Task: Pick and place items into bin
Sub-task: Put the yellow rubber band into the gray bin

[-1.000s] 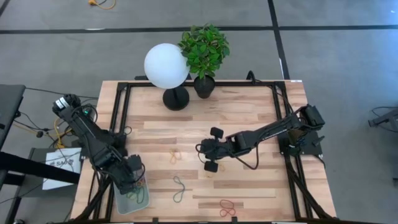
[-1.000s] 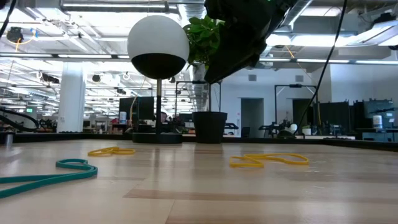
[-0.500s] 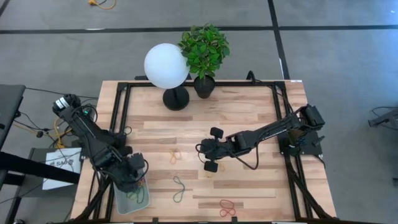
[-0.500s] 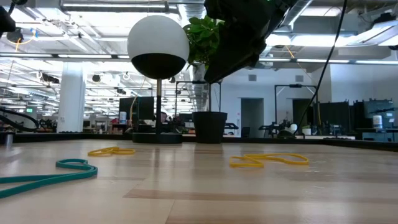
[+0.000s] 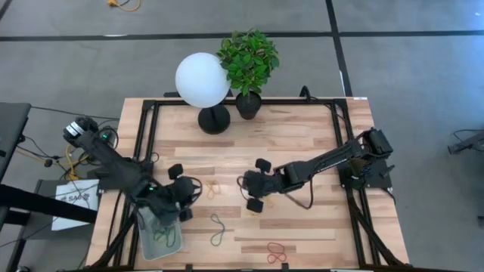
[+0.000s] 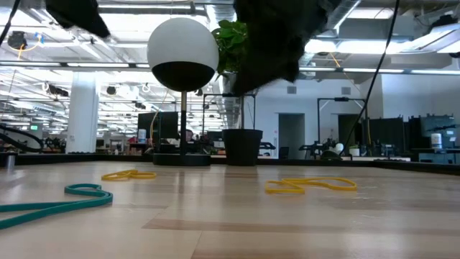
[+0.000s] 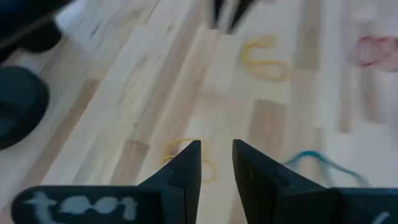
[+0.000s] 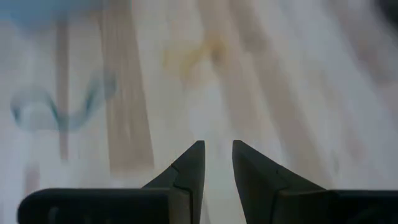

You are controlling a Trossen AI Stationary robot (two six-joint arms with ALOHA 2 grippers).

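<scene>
My left gripper (image 5: 198, 189) hangs over the table's middle left, slightly open and empty. Its tips (image 7: 217, 146) are just short of a yellow rubber band (image 5: 214, 187) (image 7: 180, 149) lying flat on the wood. My right gripper (image 5: 242, 183) (image 8: 217, 146) hovers opposite, also slightly open and empty. A second yellow band (image 7: 264, 59) (image 6: 310, 185) lies below it. A green band (image 5: 218, 229) and a red band (image 5: 276, 251) lie nearer the near edge. The bin (image 5: 144, 240) sits at the near left corner with green bands (image 5: 165, 238) inside.
A white globe lamp (image 5: 202, 79) on a dark base (image 5: 214, 119) and a potted plant (image 5: 248, 60) stand at the far edge. A black frame (image 5: 148, 140) runs around the tabletop. Bare wood lies between the two grippers and the far edge.
My left gripper has left its place over the bin, swinging toward the table's right and a little toward the far edge. It has turned and now points at the yellow band in the middle. The bands on the table have stayed put.
</scene>
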